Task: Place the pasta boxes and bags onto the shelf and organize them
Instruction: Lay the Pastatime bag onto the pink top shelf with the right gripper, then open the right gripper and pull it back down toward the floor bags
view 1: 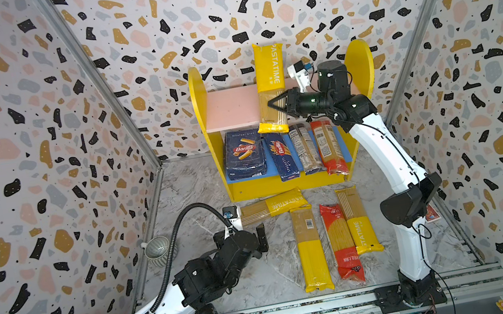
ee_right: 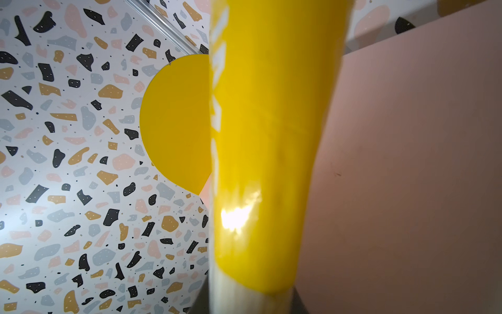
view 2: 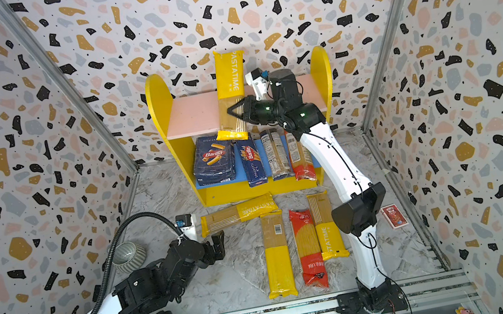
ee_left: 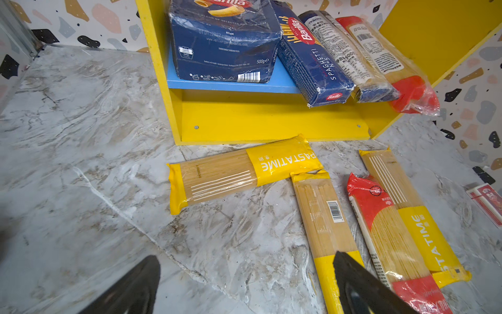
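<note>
right gripper [view 1: 276, 104] clamped on a yellow pastatime bag [view 1: 269, 67] over the shelf's [view 1: 198, 90] pink upper board [view 1: 231, 107].
bag's long axis runs front to back, clear end overhanging the board's front edge; judged next: lower and push rearward. left gripper [view 1: 239, 236], spread wide and empty, hovers near the loose bags [view 1: 311, 248].

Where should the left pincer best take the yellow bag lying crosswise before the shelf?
Probably at its middle, across the narrow width, from above: the yellow bag lies flat on the table, long and thin, and the open left pincer hovers nearby.
</note>
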